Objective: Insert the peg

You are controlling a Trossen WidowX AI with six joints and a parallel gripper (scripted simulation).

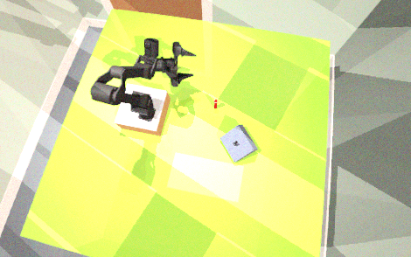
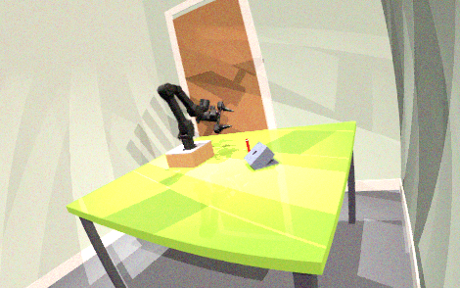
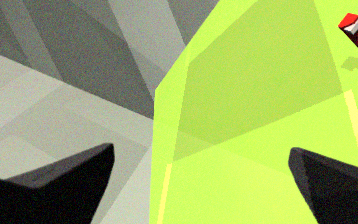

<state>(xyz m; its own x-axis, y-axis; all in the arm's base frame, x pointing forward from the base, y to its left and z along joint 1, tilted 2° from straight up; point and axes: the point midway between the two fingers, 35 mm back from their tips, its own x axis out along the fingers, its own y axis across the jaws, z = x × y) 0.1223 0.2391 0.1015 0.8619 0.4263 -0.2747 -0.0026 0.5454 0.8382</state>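
Observation:
A small red peg [image 1: 215, 104] [image 2: 248, 145] with a light band stands upright on the table; its red top [image 3: 348, 21] shows at the upper right edge of the wrist view. A grey-blue block with a sloped panel [image 1: 233, 150] [image 2: 260, 153] sits beside the peg; a small dark hole [image 1: 236, 143] [image 2: 254, 153] is in its face. The hole's shape is too small to tell. My gripper [image 1: 194, 65] [image 2: 231, 119] [image 3: 202, 154] is wide open and empty. It hangs above the table, to the peg's left in the top and exterior views, well apart from peg and panel.
The arm stands on a box base [image 1: 161, 123] [image 2: 184, 159] with a white top and orange-brown sides at the left of the green-yellow table [image 1: 280, 201] [image 2: 220, 216]. A table edge crosses the wrist view. A brown door [image 2: 220, 64] is in the wall behind the table.

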